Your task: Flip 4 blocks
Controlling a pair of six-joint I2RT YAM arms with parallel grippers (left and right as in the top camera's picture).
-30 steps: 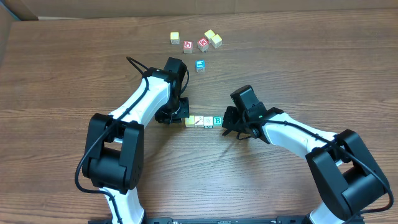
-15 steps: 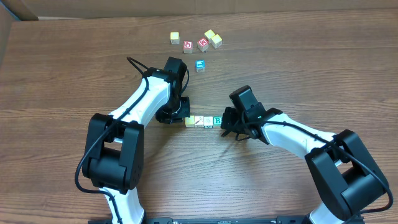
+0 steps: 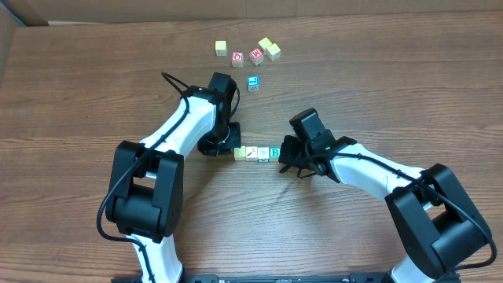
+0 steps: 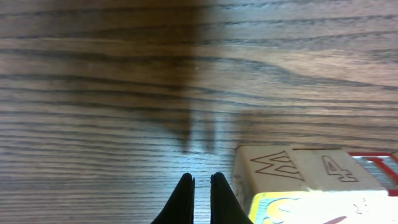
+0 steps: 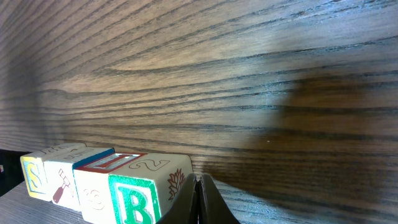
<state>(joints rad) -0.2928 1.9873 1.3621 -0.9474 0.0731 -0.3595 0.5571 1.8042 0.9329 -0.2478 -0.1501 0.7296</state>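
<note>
Four blocks stand in a tight row mid-table: a yellowish one point(image 3: 240, 153), one with a dark diagonal mark point(image 3: 251, 153), a pale one point(image 3: 262, 153) and the green "B" block point(image 3: 274, 152). My left gripper point(image 3: 232, 148) is shut and empty at the row's left end; in the left wrist view its tips point(image 4: 202, 180) sit low on the wood just left of the end block point(image 4: 289, 169). My right gripper point(image 3: 284, 156) is shut at the right end. There its closed tips point(image 5: 199, 182) rest against the side of the "B" block point(image 5: 134, 198).
Several loose cubes lie at the far side: a yellow one point(image 3: 221, 48), two red-printed ones point(image 3: 237, 58) point(image 3: 256, 56), two more yellow ones point(image 3: 269, 48) and a blue-printed cube point(image 3: 253, 82). Brown cardboard edges the back left corner point(image 3: 16, 12).
</note>
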